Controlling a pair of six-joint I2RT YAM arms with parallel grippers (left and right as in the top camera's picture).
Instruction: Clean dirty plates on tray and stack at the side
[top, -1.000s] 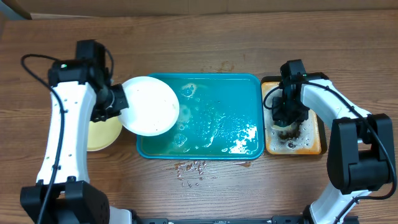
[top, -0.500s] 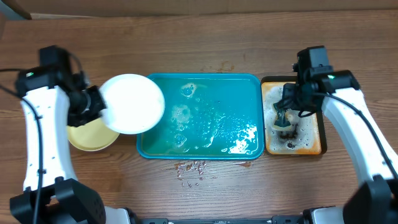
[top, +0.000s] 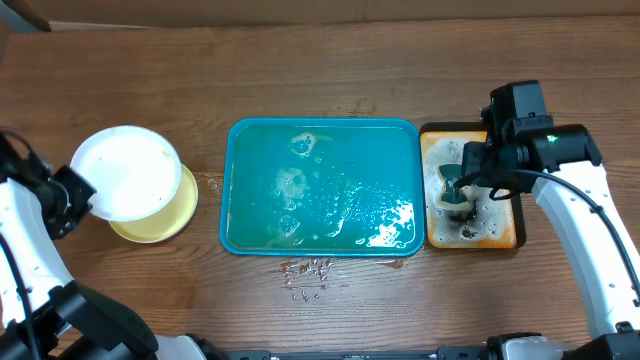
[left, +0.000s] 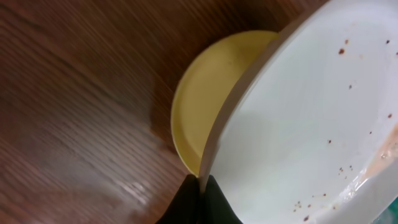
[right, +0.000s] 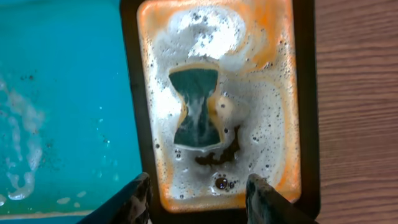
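Pinching the white plate by its rim, left gripper holds it face up over one yellow plate, left of the tray. Two plates visible. Tray's long axis runs left-right. Right gripper hangs spread above one sponge.

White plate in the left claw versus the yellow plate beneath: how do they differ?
The white plate is gripped at its rim by the left claw, over the yellow plate, which lies flat on the table. The white plate carries brown specks; the yellow plate's visible part looks clean. Both are round, shallow, similar in size.
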